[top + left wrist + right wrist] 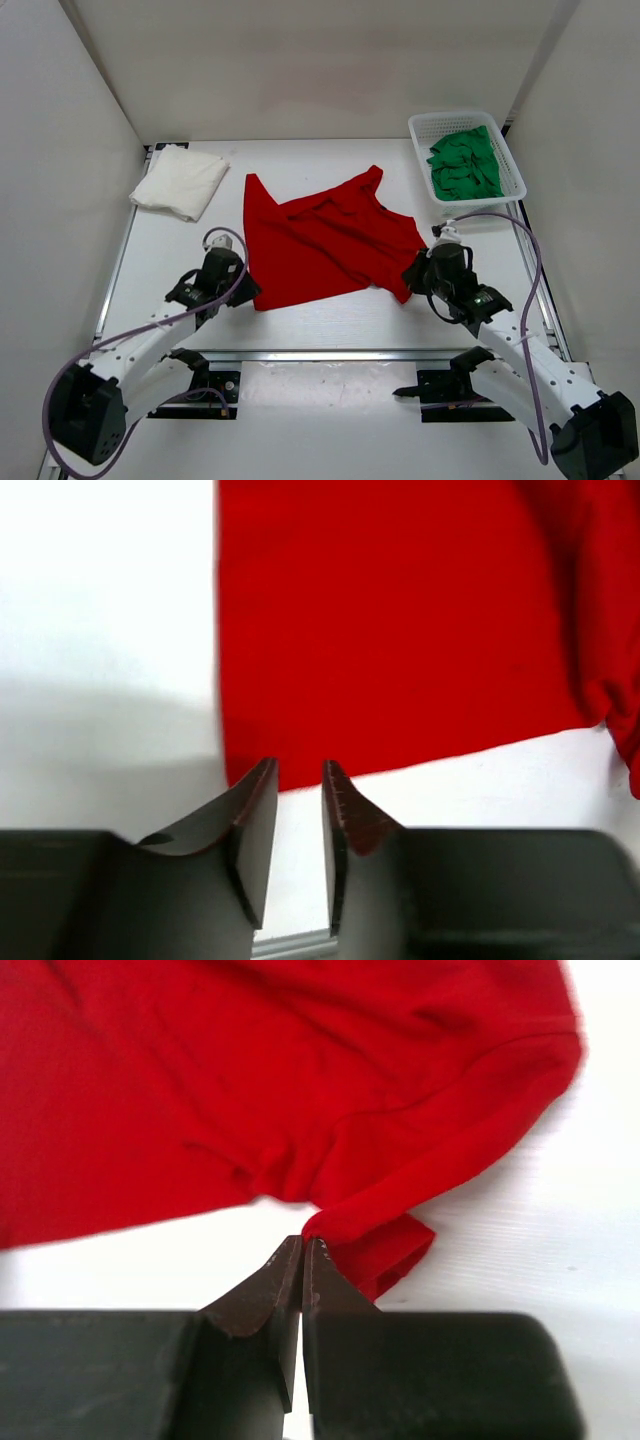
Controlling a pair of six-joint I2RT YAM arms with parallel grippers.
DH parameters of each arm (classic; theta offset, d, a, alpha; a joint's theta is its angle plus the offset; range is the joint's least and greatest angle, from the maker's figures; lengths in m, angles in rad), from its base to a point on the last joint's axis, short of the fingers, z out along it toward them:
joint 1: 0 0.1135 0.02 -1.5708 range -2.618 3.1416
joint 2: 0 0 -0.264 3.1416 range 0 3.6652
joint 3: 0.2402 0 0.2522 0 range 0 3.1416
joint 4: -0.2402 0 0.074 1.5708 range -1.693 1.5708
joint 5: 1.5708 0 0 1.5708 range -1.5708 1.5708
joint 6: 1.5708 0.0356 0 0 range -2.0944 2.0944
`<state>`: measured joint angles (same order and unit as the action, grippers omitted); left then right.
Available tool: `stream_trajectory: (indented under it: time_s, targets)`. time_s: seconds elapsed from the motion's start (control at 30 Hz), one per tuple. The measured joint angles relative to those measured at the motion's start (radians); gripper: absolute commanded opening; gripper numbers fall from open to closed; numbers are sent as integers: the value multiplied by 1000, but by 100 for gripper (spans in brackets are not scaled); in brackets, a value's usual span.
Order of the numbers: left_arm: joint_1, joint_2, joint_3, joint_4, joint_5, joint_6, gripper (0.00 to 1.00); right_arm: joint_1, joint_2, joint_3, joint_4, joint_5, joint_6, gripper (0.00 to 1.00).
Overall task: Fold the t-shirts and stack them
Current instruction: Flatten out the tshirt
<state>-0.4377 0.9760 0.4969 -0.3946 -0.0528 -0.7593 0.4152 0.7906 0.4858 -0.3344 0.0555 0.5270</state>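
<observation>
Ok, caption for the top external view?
Left gripper and right gripper at near corners of the red t-shirt; white t-shirt folded far left, green t-shirt in basket.

Looking at a red t-shirt [300, 1090] all rumpled across the top of the shot, lying on the white surface [520, 1240]. Can see a thick rolled fold slanting down from the upper right, ending right at the tips of the right pincer [303, 1248] and touching them. Also spotting a little flap poking out just beside those tips. Pincer-wise: dark, pressed flat together, no gap. Can't tell if any cloth is actually nipped.
</observation>
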Motion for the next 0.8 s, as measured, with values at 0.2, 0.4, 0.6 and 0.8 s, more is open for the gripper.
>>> stream_trajectory:
  time_s: [0.2,0.4,0.6,0.8]
  targets:
    - [1,-164,-182,-29,-12,-163,50,37,5,0,24,2,1,0]
    - [16,-191,-249,23,-3,-257,51,48,60,0,40,-23,-1,0]
    - [0,-148,-273,121,8,-323,35,70,85,0,55,-29,-3,0]
    - [4,-118,-284,160,16,-341,14,72,85,0,59,-31,-4,0]
